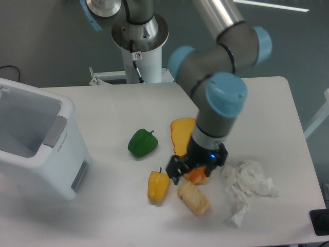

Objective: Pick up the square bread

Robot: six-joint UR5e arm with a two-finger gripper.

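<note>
I've got the black two-finger gripper (194,173) moving well above the table, just behind the pale beige blocky square bread (193,198), which lies near the table's front edge beside the yellow pepper (158,186). Jaws spread, holding nothing. Bread looks light, matte, squashy; I'd pinch its short sides gently.

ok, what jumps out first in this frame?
The gripper, moving well above the food at table centre, just behind the square bread. A white bin fills the left edge, and crumpled tissue lies right of the bread.
</note>
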